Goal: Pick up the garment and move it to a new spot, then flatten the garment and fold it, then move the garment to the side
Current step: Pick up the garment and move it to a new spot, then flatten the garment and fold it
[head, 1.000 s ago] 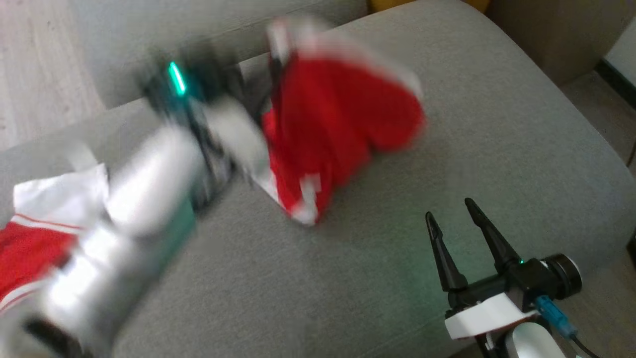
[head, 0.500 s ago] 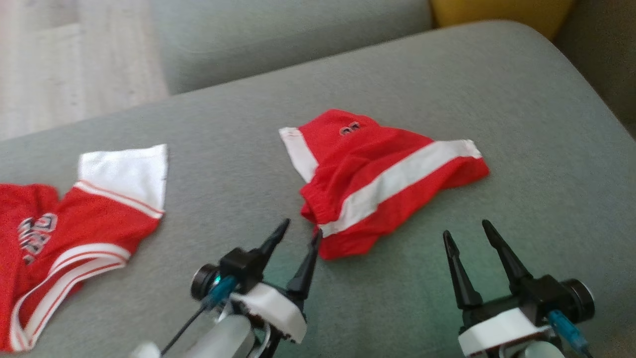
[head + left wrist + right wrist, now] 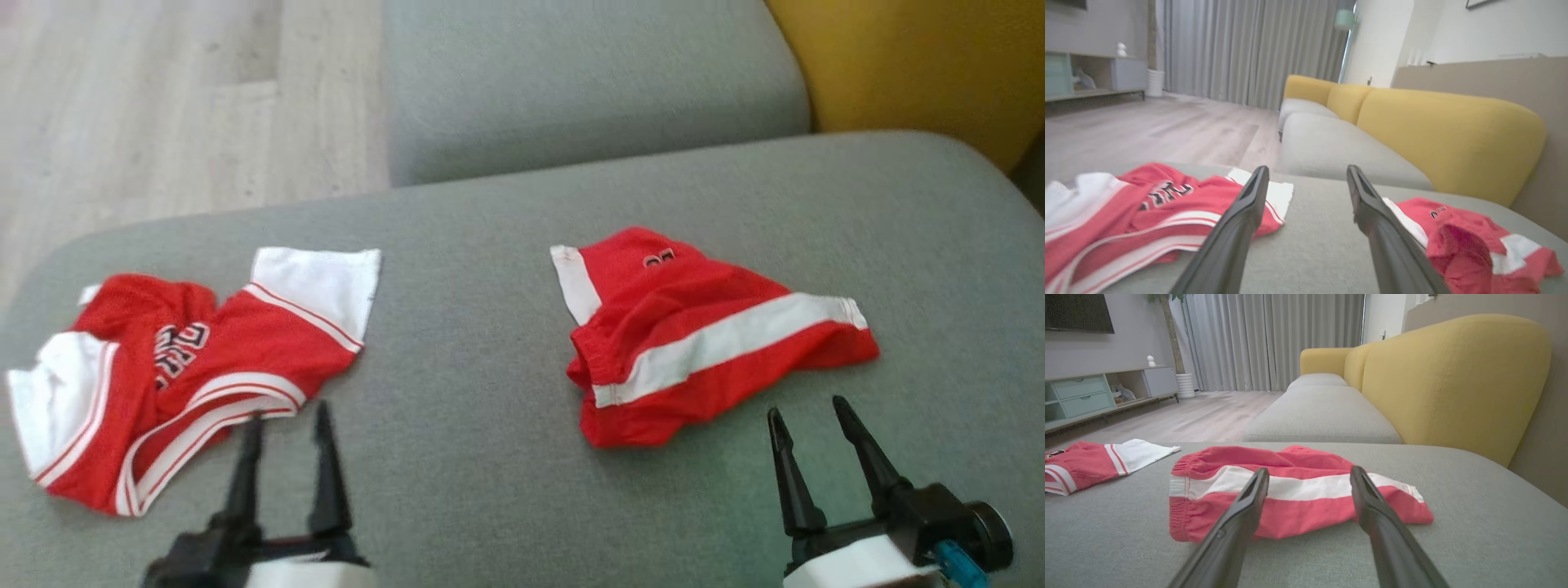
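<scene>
Wide grey fabric seat cushion [image 3: 473, 457] fills the near ground. Task's garment, a pair of red mesh shorts with a broad white stripe [image 3: 702, 343], lies on the right half of the cushion, loose and rumpled, not flat. The stripe runs slantwise across it, a second white band sits at its far-left edge, and a small dark emblem sits near its far edge. From the right wrist the gathered waistband shows at the left end. Left gripper [image 3: 290, 415] hovers over the near-left of the cushion with its two dark fingers spread and nothing between them. Its tips are just beside the near hem of a red and white basketball jersey with dark numerals [image 3: 204, 359]; cannot tell if they touch. The jersey lies crumpled on the left half, well apart from the shorts, with bare cushion between the two. Right gripper [image 3: 805, 407] sits at the near right, also released and empty, fingers pointing at the shorts' near edge, close to it but apart. Beyond: a second grey seat cushion [image 3: 588, 82], a mustard-yellow padded backrest [image 3: 922, 65] at the far right, and pale wood plank floor [image 3: 163, 106] at the far left. Grey pleated curtains [image 3: 1274, 339] and a low pale-green media cabinet [image 3: 1081, 396] stand far off.
</scene>
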